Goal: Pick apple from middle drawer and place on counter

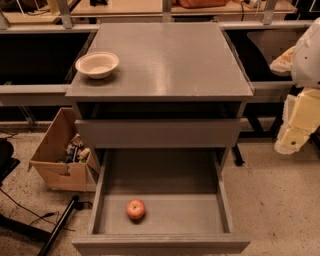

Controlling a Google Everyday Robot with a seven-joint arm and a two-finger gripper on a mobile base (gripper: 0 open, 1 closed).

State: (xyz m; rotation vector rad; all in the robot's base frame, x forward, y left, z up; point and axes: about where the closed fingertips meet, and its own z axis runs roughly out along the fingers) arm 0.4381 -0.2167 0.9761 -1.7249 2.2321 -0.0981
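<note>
The apple (135, 209), small and red-orange, lies on the bare floor of the middle drawer (160, 244), left of centre and near its front panel. The drawer is pulled fully out of the grey cabinet. The counter (165, 60) is the flat grey top of that cabinet. My gripper (293, 136) hangs at the right edge of the view, pale yellow and white, beside the cabinet well above the height of the shut drawer front. It is well to the right of the apple and higher, and holds nothing that I can see.
A white bowl (97, 64) stands on the counter's left front corner. A brown cardboard box (56, 159) with several items sits on the floor left of the cabinet. Black cables and a pole (56, 229) lie at the lower left. Tan tabletops (125, 7) run behind.
</note>
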